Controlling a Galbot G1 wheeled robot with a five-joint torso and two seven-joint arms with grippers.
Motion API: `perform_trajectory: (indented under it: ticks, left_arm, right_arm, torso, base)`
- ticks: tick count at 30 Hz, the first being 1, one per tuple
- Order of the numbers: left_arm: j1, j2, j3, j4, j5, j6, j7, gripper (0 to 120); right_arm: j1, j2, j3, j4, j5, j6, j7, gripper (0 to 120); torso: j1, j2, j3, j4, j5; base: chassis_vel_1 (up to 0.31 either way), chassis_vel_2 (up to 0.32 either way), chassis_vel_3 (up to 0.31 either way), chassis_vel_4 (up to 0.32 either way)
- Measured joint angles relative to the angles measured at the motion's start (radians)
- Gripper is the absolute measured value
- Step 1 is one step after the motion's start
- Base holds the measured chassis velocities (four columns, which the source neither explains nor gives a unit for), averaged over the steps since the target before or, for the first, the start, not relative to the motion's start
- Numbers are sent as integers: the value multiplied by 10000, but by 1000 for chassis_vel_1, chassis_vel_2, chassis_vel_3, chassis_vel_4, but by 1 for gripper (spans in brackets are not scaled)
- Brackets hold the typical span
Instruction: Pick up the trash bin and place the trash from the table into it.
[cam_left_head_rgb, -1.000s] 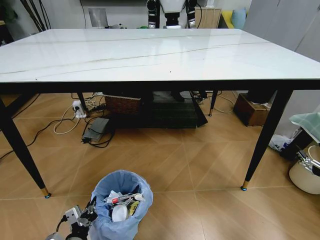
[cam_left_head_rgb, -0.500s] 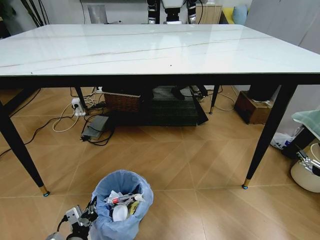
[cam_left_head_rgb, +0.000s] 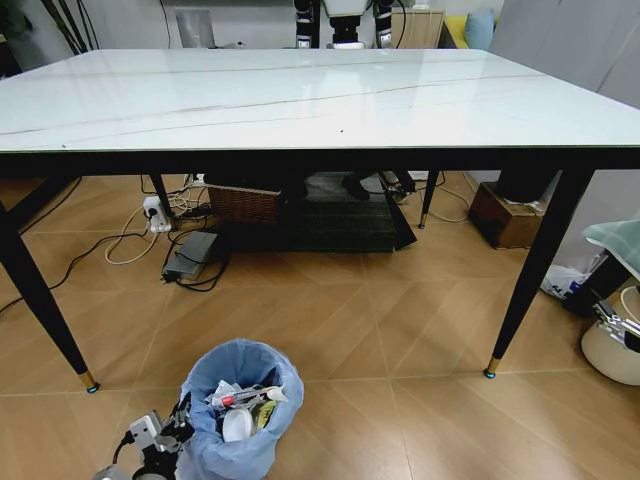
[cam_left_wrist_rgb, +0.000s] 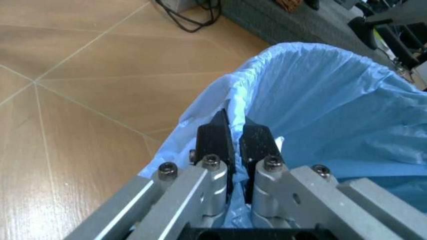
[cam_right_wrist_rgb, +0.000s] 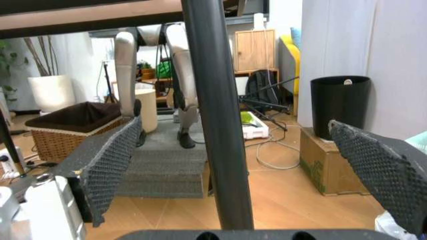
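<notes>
My left gripper (cam_left_wrist_rgb: 231, 131) has its jaws clamped on the rim of the trash bin (cam_left_head_rgb: 243, 408), which sits on the floor near left of the tabletop (cam_left_head_rgb: 300, 100), trash (cam_left_head_rgb: 240, 410) inside; my right gripper (cam_right_wrist_rgb: 250, 165) hangs low, jaws wide apart

Pale blue bag, white veined counter, tan floor

The bin (cam_left_head_rgb: 240, 415) wears a crinkly light-blue liner; the trash (cam_left_head_rgb: 240, 408) in it shows white, red and yellow. The counter (cam_left_head_rgb: 300, 100) is white marble-look with thin dark veins on black legs. The floor (cam_left_head_rgb: 350, 320) is tan wood in a diamond pattern. The left hand (cam_left_wrist_rgb: 233, 137) has black fingers on silver metal; the right hand (cam_right_wrist_rgb: 247, 170) has dark grey dotted pads.
</notes>
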Motion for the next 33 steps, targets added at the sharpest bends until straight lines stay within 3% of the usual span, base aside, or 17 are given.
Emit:
perform_trajectory:
  ticks: [8, 16, 33]
  left_arm:
    - [-63, 26, -2, 126, -109, 184, -59, 0]
    - [-190, 27, 84, 293, -920, 532, -493, 0]
    - [-428, 60, 100, 595, -772, 638, -649, 0]
  right_arm:
    - [0, 0, 0, 0, 0, 0, 0, 100]
    - [0, 0, -1, 0, 0, 0, 0, 100]
    - [0, 0, 0, 0, 0, 0, 0, 100]
  torso:
    - [-1, 17, 0, 0, 0]
    - [-1, 33, 0, 0, 0]
    - [-2, 47, 0, 0, -1]
  base:
    - [0, 0, 0, 0]
    - [0, 0, 0, 0]
    - [0, 0, 0, 0]
